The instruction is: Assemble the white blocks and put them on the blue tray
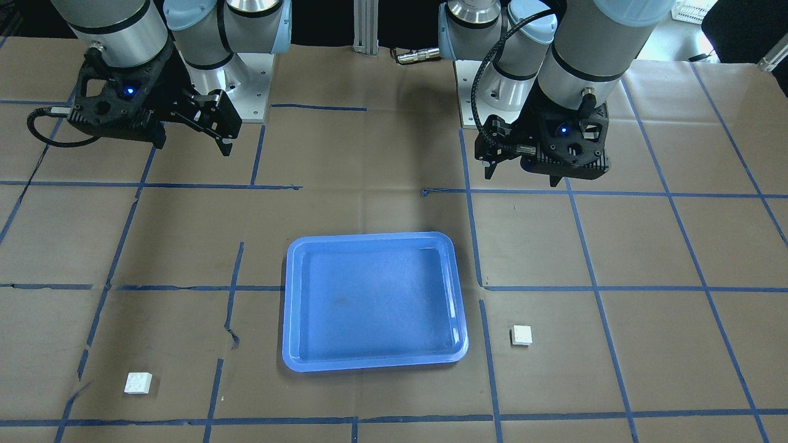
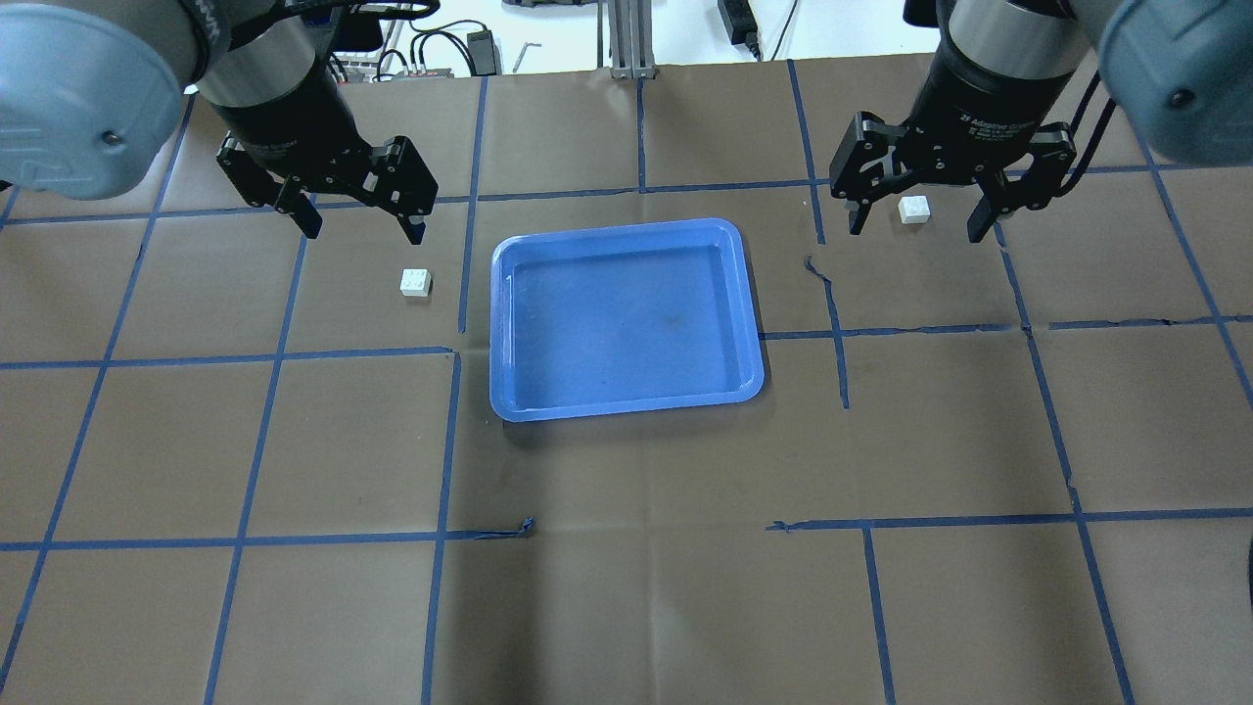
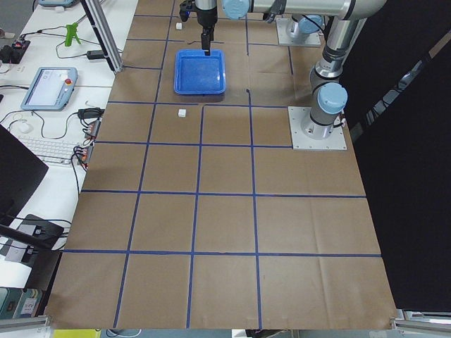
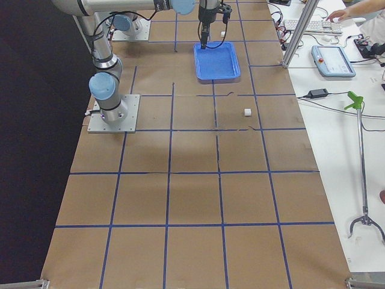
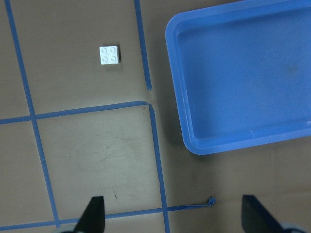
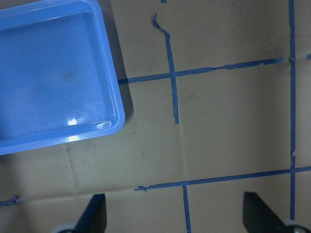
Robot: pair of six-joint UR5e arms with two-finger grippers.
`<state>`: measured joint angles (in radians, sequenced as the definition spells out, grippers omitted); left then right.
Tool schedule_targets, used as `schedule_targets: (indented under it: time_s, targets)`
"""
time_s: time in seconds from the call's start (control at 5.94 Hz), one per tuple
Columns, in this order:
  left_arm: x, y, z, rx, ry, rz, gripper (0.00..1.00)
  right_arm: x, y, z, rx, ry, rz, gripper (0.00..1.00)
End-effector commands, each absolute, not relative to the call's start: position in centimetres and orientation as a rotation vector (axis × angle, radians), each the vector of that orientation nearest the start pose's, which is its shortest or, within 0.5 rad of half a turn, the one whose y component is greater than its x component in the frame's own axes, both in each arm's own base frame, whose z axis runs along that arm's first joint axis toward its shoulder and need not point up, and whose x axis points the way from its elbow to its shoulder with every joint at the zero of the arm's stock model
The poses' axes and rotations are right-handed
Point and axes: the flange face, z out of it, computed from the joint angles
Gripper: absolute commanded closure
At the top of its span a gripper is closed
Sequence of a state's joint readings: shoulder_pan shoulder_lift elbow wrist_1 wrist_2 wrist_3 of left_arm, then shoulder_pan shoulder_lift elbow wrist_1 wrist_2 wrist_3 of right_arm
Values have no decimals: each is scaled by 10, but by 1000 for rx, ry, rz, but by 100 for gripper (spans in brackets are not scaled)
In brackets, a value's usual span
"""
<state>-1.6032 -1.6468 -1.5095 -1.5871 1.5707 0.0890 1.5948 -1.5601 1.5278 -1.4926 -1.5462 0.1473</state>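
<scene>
Brown paper ruled with blue tape covers the worktop (image 1: 381, 154), and from the front-facing camera the task looks not yet begun. The blue tray (image 1: 372, 301) sits empty in the middle. The first white block (image 1: 521, 335) lies just beside the tray on the robot's left. The second white block (image 1: 138, 383) lies well apart from the tray on the robot's right. The two are separate and not joined. The left end effector (image 1: 523, 175) and the right end effector (image 1: 192, 144) hang above the worktop near the bases, holding nothing.

Overhead, both end effectors show their fingers spread wide. The second white block appears between the right fingers, but only by line of sight: it rests on the worktop below. Small white lettering on the right wrist seems to read "2F Adaptive Gripper", though it is too fine to be sure.

Both side views show the same layout, too small for any print to be read.

The left wrist camera sees the first white block, four studs up, beside the tray, with the fingertips apart. The right wrist camera sees a tray corner and paper, with no block and the fingertips apart.

By my judgement every step is left: pick up both blocks, press them together, and set the pair in the tray.
</scene>
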Motion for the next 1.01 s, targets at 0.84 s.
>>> schedule_targets:
  time_s: [0.84]
  targets:
    - [-84,-569,422,53,3159,36,0,148,-488,496,195,3114,75,0]
